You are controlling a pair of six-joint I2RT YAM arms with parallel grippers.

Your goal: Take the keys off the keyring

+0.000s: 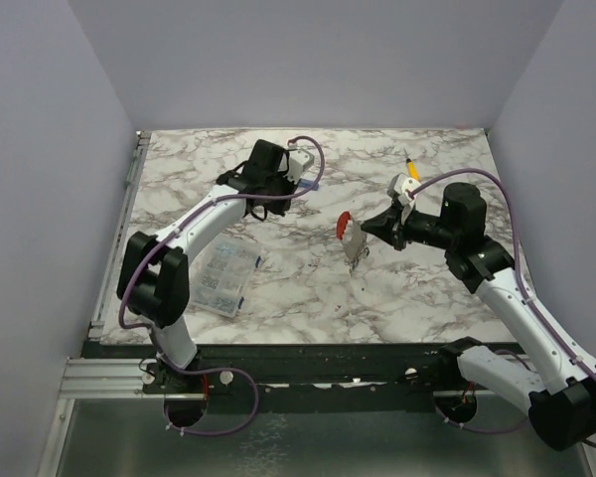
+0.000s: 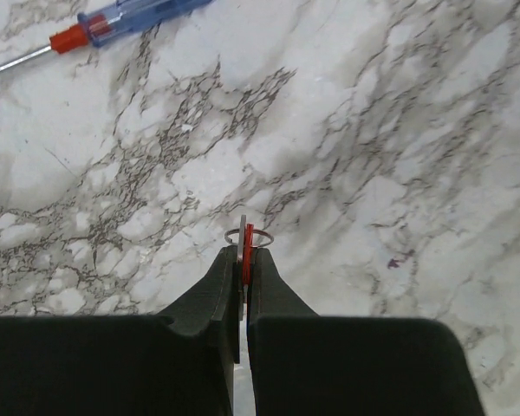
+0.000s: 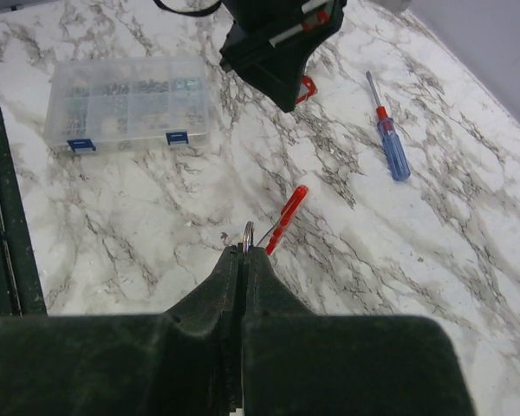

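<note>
Right hand on keyring, seemingly

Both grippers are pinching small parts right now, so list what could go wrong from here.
1. The left gripper pinches the red key only at its very fingertips; it could slip out and drop onto the marble table.
2. The right gripper holds the keyring by its thin wire ring, again at the tips, with the red loop sticking out free; a pull might twist it loose.

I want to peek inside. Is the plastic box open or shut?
Shut. The box has its clear lid lying flat on top, and both blue latches sit down on its front edge.
</note>
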